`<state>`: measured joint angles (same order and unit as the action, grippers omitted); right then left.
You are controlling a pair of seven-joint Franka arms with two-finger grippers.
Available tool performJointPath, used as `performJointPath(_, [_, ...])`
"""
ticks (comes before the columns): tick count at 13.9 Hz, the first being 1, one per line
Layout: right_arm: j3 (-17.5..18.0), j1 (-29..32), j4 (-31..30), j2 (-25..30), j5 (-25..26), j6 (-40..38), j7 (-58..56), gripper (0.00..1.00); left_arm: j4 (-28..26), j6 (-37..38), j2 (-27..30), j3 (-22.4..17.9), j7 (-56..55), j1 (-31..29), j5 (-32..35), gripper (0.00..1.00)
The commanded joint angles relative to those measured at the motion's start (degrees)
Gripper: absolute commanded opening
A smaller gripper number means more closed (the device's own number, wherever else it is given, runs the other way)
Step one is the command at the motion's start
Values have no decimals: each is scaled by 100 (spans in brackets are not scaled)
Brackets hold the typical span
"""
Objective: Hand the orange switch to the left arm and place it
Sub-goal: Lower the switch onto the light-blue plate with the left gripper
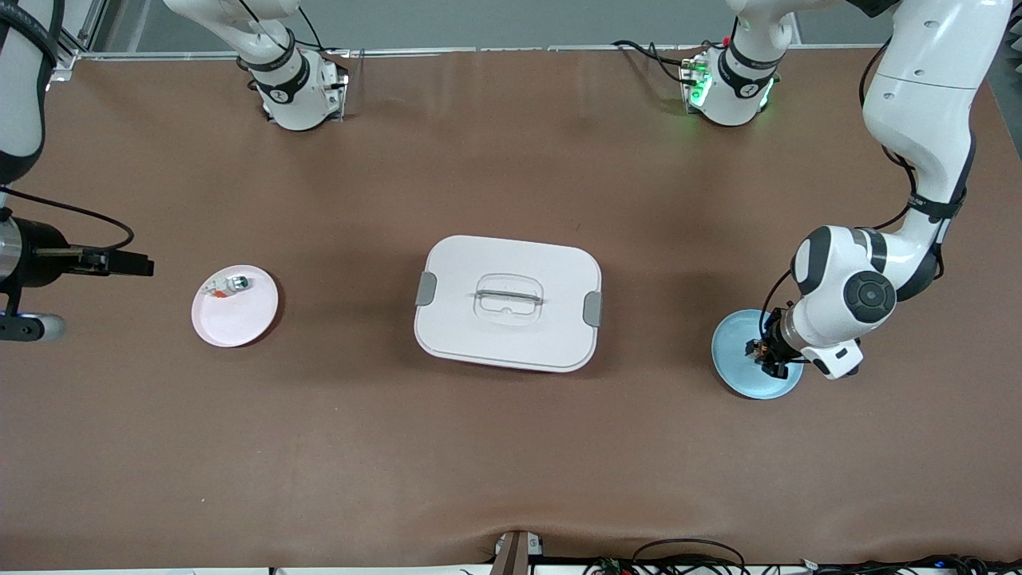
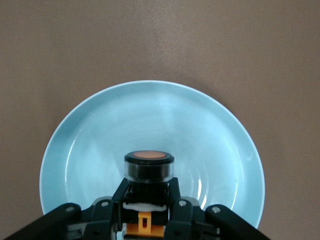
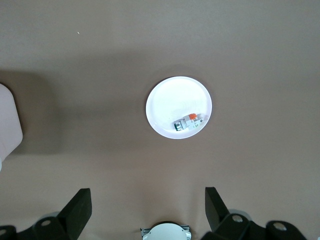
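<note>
Left end effector [image 2: 147,212] clamps the orange switch [image 2: 148,167] over the blue plate [image 2: 90,130], ready for lifting.
My right end effector [image 3: 145,210] waits spread wide above the table at the box's [image 1: 508,303] nine o'clock.

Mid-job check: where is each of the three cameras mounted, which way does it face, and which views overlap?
Front view: high across the table, facing both arm bases; shows the box, pink plate and blue plate.
Left wrist view: on the left arm, looking down past the left end effector, shut on the orange switch over the blue plate.
Right wrist view: on the right arm, high over the pink plate; open right end effector fingers show.
Shared: each wrist view shares its plate with the front view.
</note>
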<state>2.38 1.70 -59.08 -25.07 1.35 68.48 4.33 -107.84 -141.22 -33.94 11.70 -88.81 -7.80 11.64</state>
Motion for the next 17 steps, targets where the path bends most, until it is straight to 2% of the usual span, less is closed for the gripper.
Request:
performJointPath(1, [96,67,-383,291,111,-45,42,100,70,-37,-78,17,-128,-29,163,0])
performJointPath(5, [96,68,-455,476,111,112,42,100,87,-37,-95,17,-119,-29,163,0])
performJointPath(6, [105,50,-464,494,111,183,42,100,87,-37,-95,17,-102,-29,163,10])
performJointPath(7, [105,50,-472,503,111,305,42,100,87,-37,-78,17,-58,-29,163,44])
performJointPath(8, [114,59,-481,538,85,411,33,100,87,-37,-69,17,-32,-29,163,74])
performJointPath(9, [105,76,-481,538,33,412,24,100,87,-37,-60,17,-40,-38,163,100])
performJointPath(12, [105,68,-420,529,50,377,33,100,96,-11,106,26,-58,-90,163,100])
performJointPath(15, [140,50,-420,538,15,307,24,100,87,269,527,52,143,-187,172,100])
performJointPath(17, [149,50,-411,538,6,306,7,100,87,673,782,70,1088,-187,94,100])
